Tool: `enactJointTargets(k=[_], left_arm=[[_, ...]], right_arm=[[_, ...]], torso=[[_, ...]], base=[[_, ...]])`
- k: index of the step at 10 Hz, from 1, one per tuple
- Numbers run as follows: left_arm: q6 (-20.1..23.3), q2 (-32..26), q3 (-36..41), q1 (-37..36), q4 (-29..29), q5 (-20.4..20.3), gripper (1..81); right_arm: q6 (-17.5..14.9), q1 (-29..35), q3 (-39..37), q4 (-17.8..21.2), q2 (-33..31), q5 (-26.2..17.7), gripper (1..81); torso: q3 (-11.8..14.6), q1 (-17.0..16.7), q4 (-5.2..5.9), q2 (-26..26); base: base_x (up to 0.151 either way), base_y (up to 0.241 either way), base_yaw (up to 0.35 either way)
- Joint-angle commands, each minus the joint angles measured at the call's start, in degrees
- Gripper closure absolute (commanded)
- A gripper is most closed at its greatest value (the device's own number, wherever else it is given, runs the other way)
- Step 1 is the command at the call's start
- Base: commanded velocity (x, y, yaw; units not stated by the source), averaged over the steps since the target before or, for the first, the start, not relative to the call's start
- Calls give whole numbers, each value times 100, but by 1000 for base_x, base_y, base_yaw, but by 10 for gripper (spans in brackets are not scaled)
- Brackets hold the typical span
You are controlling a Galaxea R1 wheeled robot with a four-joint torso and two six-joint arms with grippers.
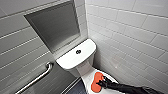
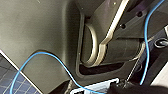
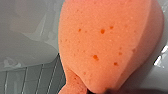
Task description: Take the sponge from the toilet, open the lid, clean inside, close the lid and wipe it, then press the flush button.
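Observation:
The white toilet (image 1: 75,58) stands in the corner, with a round flush button (image 1: 78,51) on top of its cistern. In front of the cistern the white lid (image 1: 86,75) lies down. The orange-red sponge (image 1: 97,81) rests on the lid, pinched at its middle. My right gripper (image 1: 103,83) comes in from the lower right on a black arm and is shut on the sponge. The right wrist view shows the sponge (image 3: 105,42) large and close over the glossy white toilet surface (image 3: 30,47). My left gripper is open and holds nothing.
A framed grey panel (image 1: 53,25) sits on the wall behind the cistern. A metal grab rail (image 1: 37,78) runs along the left wall. White tiled wall (image 1: 130,37) stands close on the right. A blue cable (image 2: 50,56) crosses my own dark body.

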Motion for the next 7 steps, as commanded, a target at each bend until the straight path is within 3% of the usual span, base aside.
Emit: enactJointTargets(k=[1,3,7], left_arm=[[17,-57,33,97,-36,439,10],[17,-40,33,97,-18,439,10],[26,-31,33,97,-1,439,10]], right_arm=[[20,287,731,-10,-475,-369,811],[29,190,1847,-1,-1310,-219,811],[29,-363,2612,8,-2233,71,811]], torso=[[0,0,0,0],[0,0,0,0],[-2,0,0,0]], base=[[0,0,0],[0,0,0],[0,0,0]])
